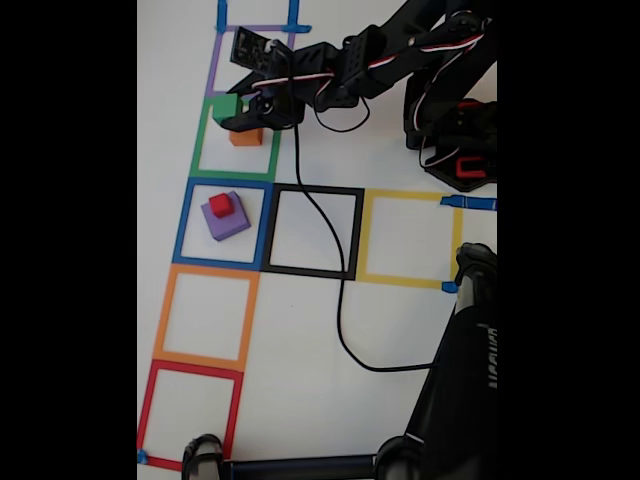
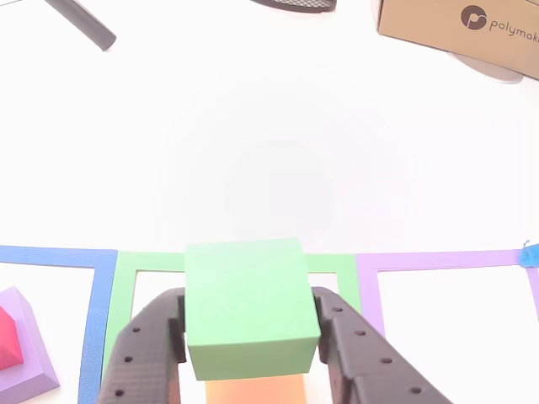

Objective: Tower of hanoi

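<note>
My gripper (image 1: 234,116) reaches into the green tape square and is shut on the green cube (image 1: 225,107). In the other view the green cube (image 2: 246,307) sits squeezed between the two black fingers (image 2: 143,345) of the gripper (image 2: 248,311). The orange cube (image 1: 246,137) is directly under it, and only its top strip (image 2: 253,390) shows in the other view. Whether the green cube touches the orange one I cannot tell. The red cube (image 1: 221,205) rests on the purple cube (image 1: 225,217) inside the blue tape square. Both appear at the lower left edge of the other view, purple (image 2: 29,358) and red (image 2: 8,341).
Tape squares lie on the white table: purple (image 1: 213,70), green (image 1: 203,150), blue (image 1: 182,225), black (image 1: 355,235), yellow (image 1: 365,235), orange (image 1: 165,315) and red (image 1: 148,405). A black cable (image 1: 340,300) crosses the black square. A camera stand (image 1: 455,380) is at lower right. A cardboard box (image 2: 459,29) lies beyond.
</note>
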You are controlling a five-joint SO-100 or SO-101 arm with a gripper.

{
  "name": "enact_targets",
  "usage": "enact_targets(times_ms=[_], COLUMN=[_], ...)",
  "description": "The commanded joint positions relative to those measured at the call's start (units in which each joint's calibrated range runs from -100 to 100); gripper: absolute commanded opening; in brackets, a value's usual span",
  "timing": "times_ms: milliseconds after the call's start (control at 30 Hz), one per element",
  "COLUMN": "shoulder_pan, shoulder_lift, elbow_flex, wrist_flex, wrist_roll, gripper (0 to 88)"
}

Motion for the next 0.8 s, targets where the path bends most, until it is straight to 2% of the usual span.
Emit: enact_targets(times_ms=[0,267,400,567,767], shoulder_pan=[3.2,6.5,7.9,11.9,17.1], shoulder_lift=[-9.6,-10.3,-7.3,-6.0,-6.5], elbow_flex=[-12.0,-50.3,-70.2,-84.8,-82.6], wrist_flex=[22.7,65.0,81.5,95.0,96.3], wrist_roll=[0.0,0.0,0.0,0.0,0.0], gripper=[5.7,5.6,5.5,5.4,5.5])
